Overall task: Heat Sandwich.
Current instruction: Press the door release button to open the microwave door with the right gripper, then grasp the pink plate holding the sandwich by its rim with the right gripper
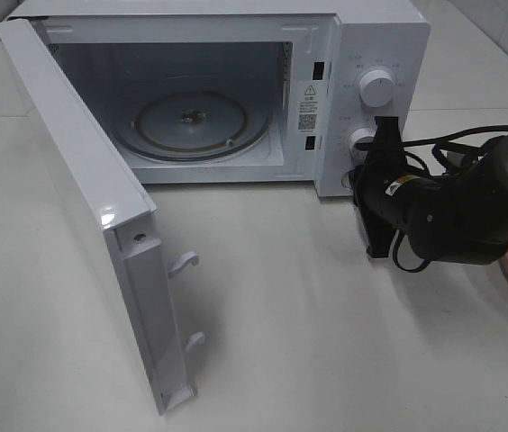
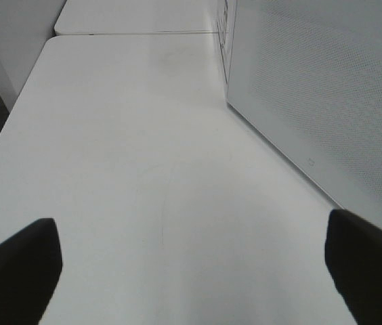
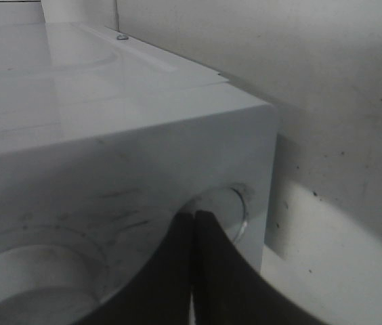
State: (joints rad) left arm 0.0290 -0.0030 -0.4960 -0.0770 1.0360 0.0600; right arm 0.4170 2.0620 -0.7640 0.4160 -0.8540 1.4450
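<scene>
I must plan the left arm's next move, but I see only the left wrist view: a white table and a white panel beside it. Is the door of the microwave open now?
Observer: Yes. The door of the microwave stands wide open, swung out to the left of the exterior high view.
Operator: Thank you. Where is the other gripper?
Observer: The right gripper is shut, with its tips at the round button below the lower knob on the front of the microwave.
</scene>
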